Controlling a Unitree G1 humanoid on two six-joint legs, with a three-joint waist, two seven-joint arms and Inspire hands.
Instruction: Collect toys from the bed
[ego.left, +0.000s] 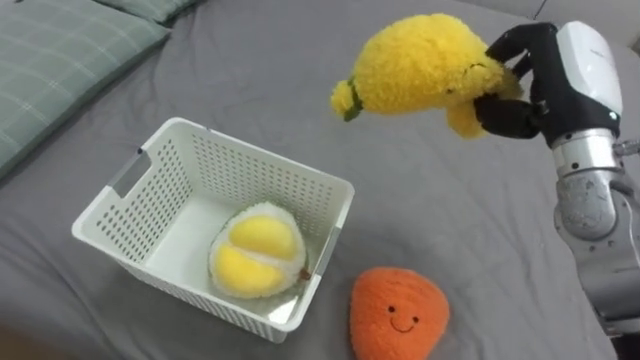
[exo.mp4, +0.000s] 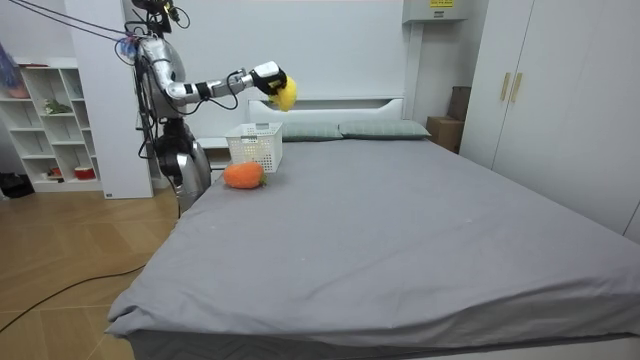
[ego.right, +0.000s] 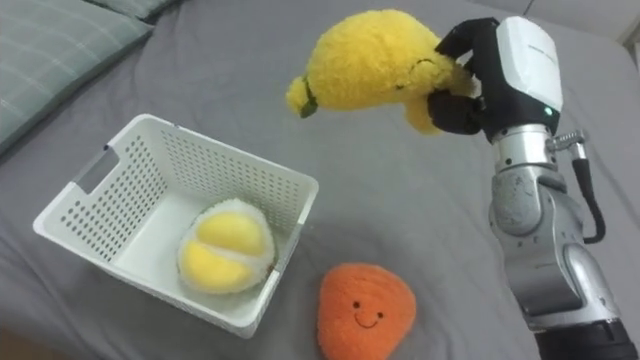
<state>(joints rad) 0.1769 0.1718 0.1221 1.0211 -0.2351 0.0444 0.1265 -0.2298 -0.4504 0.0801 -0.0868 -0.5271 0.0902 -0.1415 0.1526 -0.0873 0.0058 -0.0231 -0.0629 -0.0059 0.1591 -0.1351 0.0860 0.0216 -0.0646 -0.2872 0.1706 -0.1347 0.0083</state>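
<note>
My right hand (ego.left: 520, 85) (ego.right: 465, 75) (exo.mp4: 262, 78) is shut on a fuzzy yellow plush toy (ego.left: 420, 65) (ego.right: 365, 60) (exo.mp4: 284, 93), held in the air to the right of and beyond the white slotted basket (ego.left: 150, 195) (ego.right: 105, 185) (exo.mp4: 254, 147). Inside the basket lies a round white-and-yellow plush (ego.left: 257, 252) (ego.right: 226, 250). An orange plush with a smiling face (ego.left: 398, 313) (ego.right: 366, 310) (exo.mp4: 243, 175) rests on the grey bed just right of the basket's near corner.
Grey bedsheet (ego.left: 450, 200) spreads all around. Green checked pillows (ego.left: 60, 60) (exo.mp4: 345, 130) lie at the head of the bed, to my left. In the room view I stand at the bed's side by the basket, white shelves (exo.mp4: 45, 120) behind me.
</note>
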